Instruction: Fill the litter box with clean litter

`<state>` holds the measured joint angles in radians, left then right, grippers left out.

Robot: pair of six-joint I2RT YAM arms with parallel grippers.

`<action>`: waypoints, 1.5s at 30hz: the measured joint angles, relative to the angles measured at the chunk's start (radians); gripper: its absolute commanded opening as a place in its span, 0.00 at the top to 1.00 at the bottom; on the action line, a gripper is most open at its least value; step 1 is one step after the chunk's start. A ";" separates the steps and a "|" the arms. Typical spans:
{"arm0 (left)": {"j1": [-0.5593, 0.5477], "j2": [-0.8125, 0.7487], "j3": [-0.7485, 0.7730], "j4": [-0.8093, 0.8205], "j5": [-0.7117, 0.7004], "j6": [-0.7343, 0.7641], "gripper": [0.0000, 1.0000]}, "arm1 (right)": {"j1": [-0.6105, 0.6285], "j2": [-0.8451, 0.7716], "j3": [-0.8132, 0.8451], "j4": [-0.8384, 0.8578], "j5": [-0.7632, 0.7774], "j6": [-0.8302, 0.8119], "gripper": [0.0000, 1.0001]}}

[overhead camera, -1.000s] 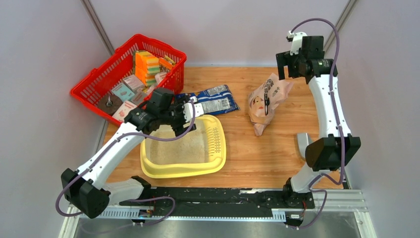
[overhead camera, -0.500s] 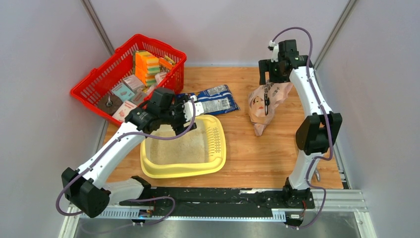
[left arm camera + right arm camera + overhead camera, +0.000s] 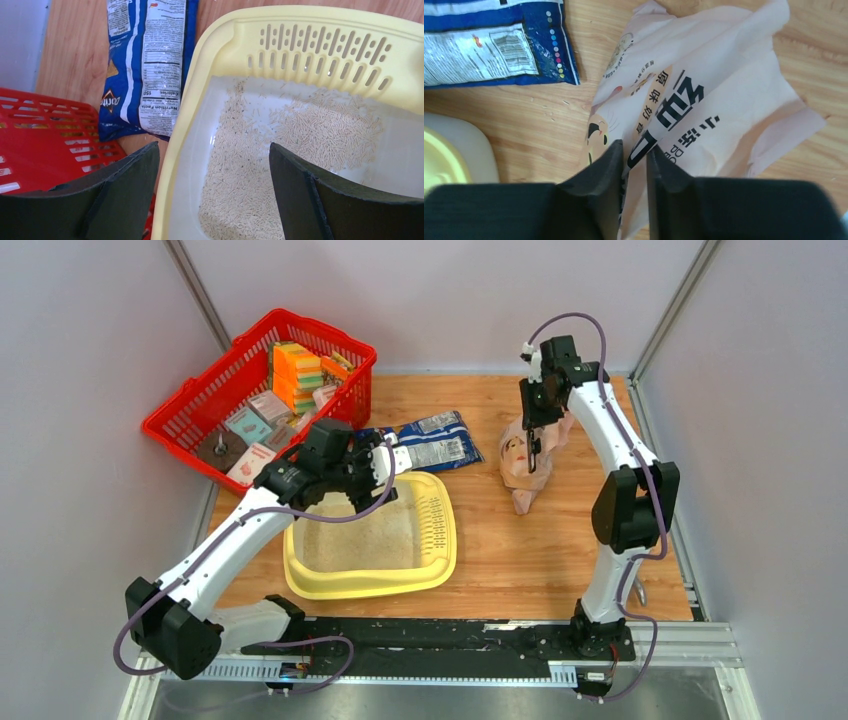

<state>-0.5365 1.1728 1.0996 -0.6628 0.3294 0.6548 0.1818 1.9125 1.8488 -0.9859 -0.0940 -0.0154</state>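
Note:
The pale-yellow litter box (image 3: 447,530) sits near the middle of the table with a thin layer of clean litter (image 3: 360,540) across its floor. In the left wrist view the beige granules (image 3: 260,165) lie below the slotted rim (image 3: 320,22). My left gripper (image 3: 378,480) is open, one finger outside the box's far-left rim and one over the litter (image 3: 214,146). The tan litter bag (image 3: 515,450) lies crumpled to the right. My right gripper (image 3: 536,455) points down onto it, with its jaws pinched on a fold of the printed bag (image 3: 634,146).
A blue-and-white printed bag (image 3: 430,445) lies flat between the box and the red mesh basket (image 3: 200,410), which holds several small packs at the back left. Grey walls close in both sides. A corner of the box (image 3: 444,160) shows in the right wrist view.
My right arm swung in from the back right and came down onto the tan bag, and its jaws closed on a fold. The left arm stayed still.

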 measured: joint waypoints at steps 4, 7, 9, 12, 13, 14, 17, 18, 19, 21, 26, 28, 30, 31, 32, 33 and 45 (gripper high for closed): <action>0.000 0.000 0.000 0.002 0.001 -0.003 0.12 | 0.002 -0.001 -0.015 0.006 -0.036 -0.098 0.92; 0.000 0.004 0.000 0.002 0.000 -0.006 0.13 | 0.014 -0.002 -0.017 0.003 -0.095 -0.201 0.97; 0.000 0.013 0.000 0.001 0.000 -0.009 0.13 | 0.029 -0.003 -0.017 -0.010 -0.127 -0.280 1.00; 0.000 0.031 0.001 0.001 0.000 -0.018 0.13 | 0.054 -0.011 -0.017 -0.051 -0.157 -0.397 1.00; 0.000 0.037 0.001 0.001 0.000 -0.021 0.13 | 0.062 -0.019 -0.017 -0.077 -0.167 -0.443 1.00; 0.000 0.042 0.001 0.001 0.000 -0.022 0.13 | 0.066 -0.030 -0.017 -0.103 -0.173 -0.493 1.00; 0.000 0.049 0.001 0.001 0.000 -0.025 0.13 | 0.069 -0.066 -0.021 -0.181 -0.202 -0.647 1.00; 0.000 0.050 0.001 0.001 0.000 -0.026 0.13 | 0.069 -0.080 -0.026 -0.211 -0.215 -0.705 1.00; 0.000 0.053 0.001 0.001 0.001 -0.027 0.13 | 0.068 -0.097 -0.032 -0.243 -0.229 -0.766 1.00; 0.000 0.056 0.001 0.001 0.001 -0.029 0.13 | 0.066 -0.129 -0.047 -0.299 -0.245 -0.880 1.00; 0.000 0.072 0.014 0.001 0.000 -0.032 0.13 | 0.058 -0.154 -0.053 -0.384 -0.226 -1.070 1.00; 0.000 0.080 0.024 0.002 0.001 -0.034 0.14 | 0.055 -0.154 -0.053 -0.384 -0.225 -1.126 1.00; 0.000 0.086 0.032 0.001 0.001 -0.040 0.14 | 0.055 -0.154 -0.053 -0.377 -0.229 -1.165 1.00; 0.000 0.089 0.036 0.002 0.001 -0.041 0.14 | 0.060 -0.154 -0.053 -0.365 -0.230 -1.183 1.00; 0.000 0.093 0.042 0.002 0.001 -0.044 0.13 | 0.068 -0.154 -0.053 -0.350 -0.230 -1.198 1.00; 0.000 0.096 0.046 0.002 0.001 -0.045 0.14 | 0.074 -0.153 -0.053 -0.338 -0.230 -1.207 1.00; 0.000 0.126 0.081 -0.001 -0.014 -0.047 0.14 | 0.182 -0.037 0.029 -0.063 -0.143 -1.004 1.00</action>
<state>-0.5365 1.2984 1.1809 -0.6636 0.3153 0.6075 0.3637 1.8755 1.8778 -1.0492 -0.2367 -1.0195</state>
